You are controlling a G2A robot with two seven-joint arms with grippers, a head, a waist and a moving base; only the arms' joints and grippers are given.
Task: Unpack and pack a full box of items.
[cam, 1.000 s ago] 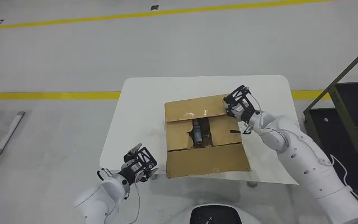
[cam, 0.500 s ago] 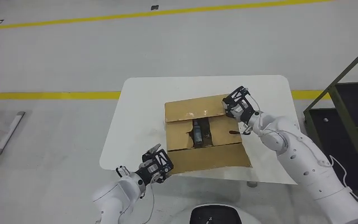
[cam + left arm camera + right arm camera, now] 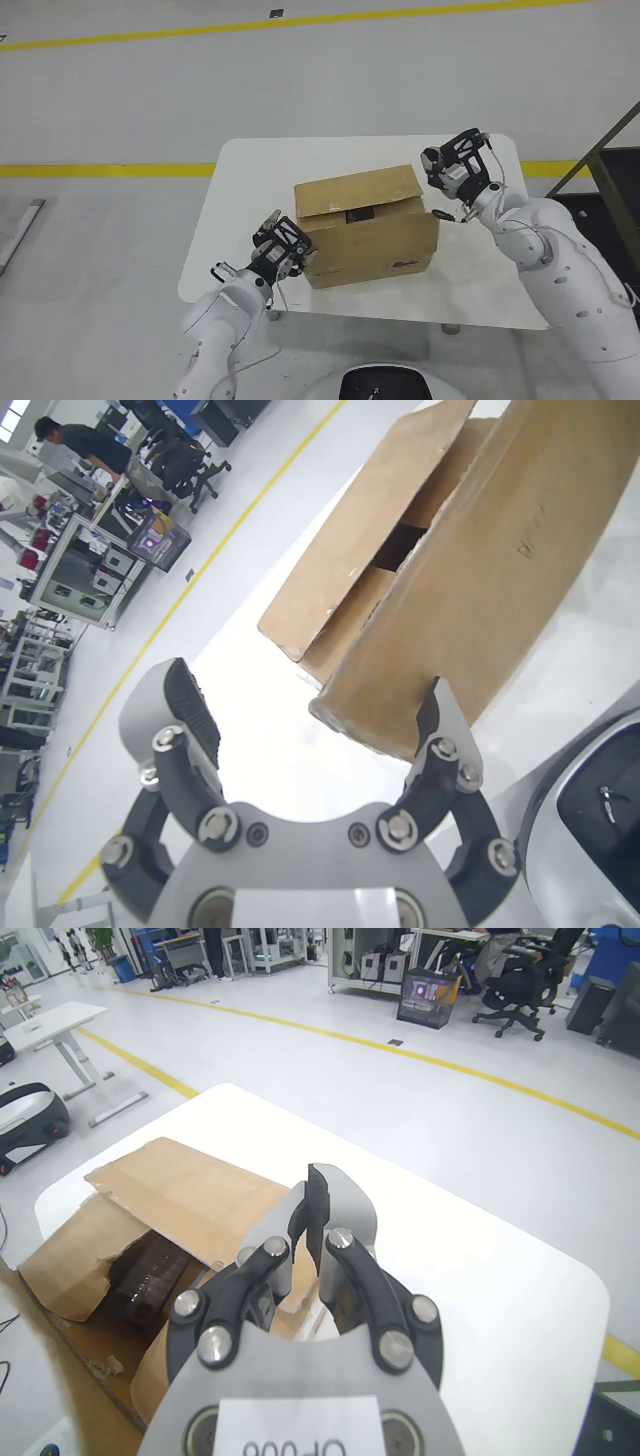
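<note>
A brown cardboard box stands in the middle of the white table. Its far flap lies over the top and its near flap stands raised, leaving a dark gap. Through that gap a dark item shows inside the box. My left gripper is at the box's near left corner. It is open, and one of its fingers touches the raised flap's lower corner. My right gripper hangs above the table beside the box's far right corner, shut on nothing.
Bare table top lies to the left and right of the box. A dark metal frame stands just past the table's right edge. The table's near edge runs close behind my left gripper.
The near flap, which lay flat towards the table's front edge, now stands up against the box. My left gripper moved from the table's front edge to the box. My right gripper drew back from the box.
</note>
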